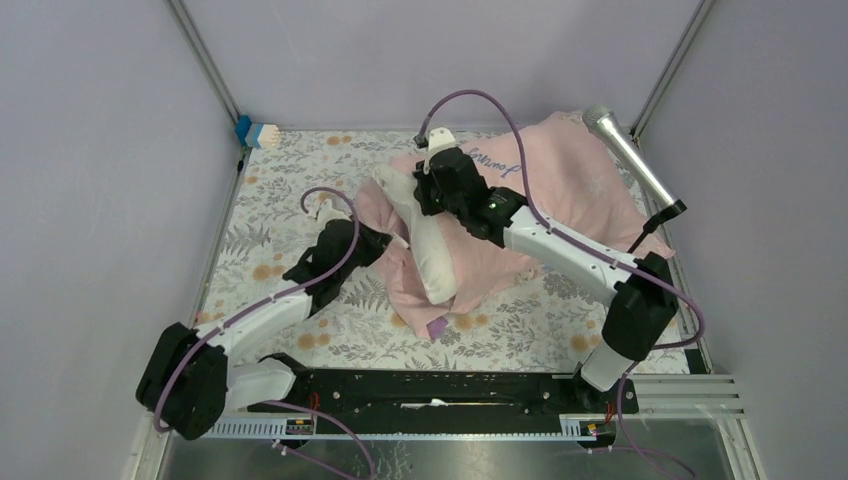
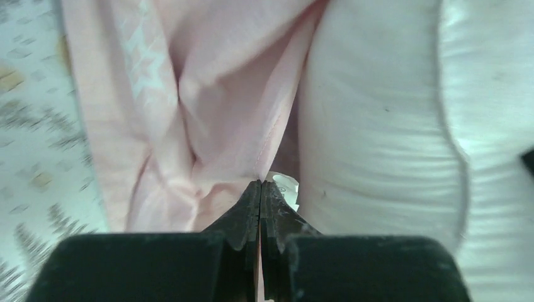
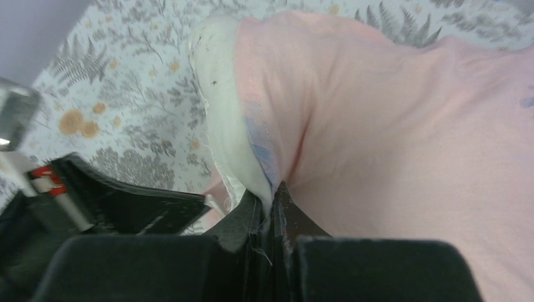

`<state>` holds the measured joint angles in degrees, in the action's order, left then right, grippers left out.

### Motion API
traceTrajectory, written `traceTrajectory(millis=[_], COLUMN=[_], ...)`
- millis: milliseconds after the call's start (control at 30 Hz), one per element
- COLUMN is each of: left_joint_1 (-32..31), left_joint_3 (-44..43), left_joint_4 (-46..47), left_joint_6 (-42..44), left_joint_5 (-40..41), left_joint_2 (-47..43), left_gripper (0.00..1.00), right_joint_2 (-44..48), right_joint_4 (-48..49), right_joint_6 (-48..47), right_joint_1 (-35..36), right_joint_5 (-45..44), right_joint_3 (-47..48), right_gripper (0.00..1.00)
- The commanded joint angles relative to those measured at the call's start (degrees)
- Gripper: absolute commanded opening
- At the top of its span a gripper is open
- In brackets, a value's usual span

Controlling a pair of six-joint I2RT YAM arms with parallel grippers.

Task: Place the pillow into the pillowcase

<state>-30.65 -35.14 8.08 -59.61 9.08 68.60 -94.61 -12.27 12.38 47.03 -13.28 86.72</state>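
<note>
Floral table cloth (image 1: 300, 200) lay beneath. Left gripper (image 2: 260, 189) and right gripper (image 3: 272, 192) each pinched pillowcase (image 1: 580, 170) hem; pillow (image 1: 425, 240) sat partly inside. Next: probably draw hem over exposed end.

Pillow (image 1: 428, 252) bulk hidden under pillowcase (image 1: 580, 180); extent unclear.

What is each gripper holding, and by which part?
Left gripper pinches the pillowcase by its hem; right gripper pinches its opening edge beside the pillow.
</note>
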Motion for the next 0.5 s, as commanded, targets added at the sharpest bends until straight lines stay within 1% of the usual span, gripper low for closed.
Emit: traceTrajectory(millis=[0,100,167,233,300,433,467], left_joint_1=[0.88,2.29,2.51,2.61,2.66,2.64,2.62], left_joint_3=[6.88,11.93,13.88,15.37,16.05,14.48,13.94], left_joint_4=[-6.72,-5.61,-4.69,-1.64,-0.25,-1.82,-2.44], left_joint_6=[-2.34,-4.22,-4.55,-4.35,-3.73,-1.98,-1.69], left_joint_5=[3.78,2.03,1.49,0.18,-0.43,-0.10,0.04], left_joint_2=[-6.60,-8.86,-8.58,-7.91,-7.76,-8.34,-8.91], left_gripper=[0.00,0.00,0.00,0.00,0.00,0.00,0.03], right_joint_2=[-1.81,-3.77,-5.06,-6.19,-6.37,-6.26,-6.02], right_joint_4=[8.52,12.91,17.11,20.36,23.11,23.22,23.13], right_joint_6=[1.16,1.96,3.55,5.72,7.24,7.72,7.73], right_joint_1=[-0.40,-0.36,-0.36,-0.36,-0.42,-0.36,-0.41], right_joint_5=[6.02,11.00,14.53,17.19,17.83,17.28,16.91], right_joint_3=[-5.06,-9.89,-13.02,-15.53,-17.48,-17.90,-17.83], right_gripper=[0.00,0.00,0.00,0.00,0.00,0.00,0.00])
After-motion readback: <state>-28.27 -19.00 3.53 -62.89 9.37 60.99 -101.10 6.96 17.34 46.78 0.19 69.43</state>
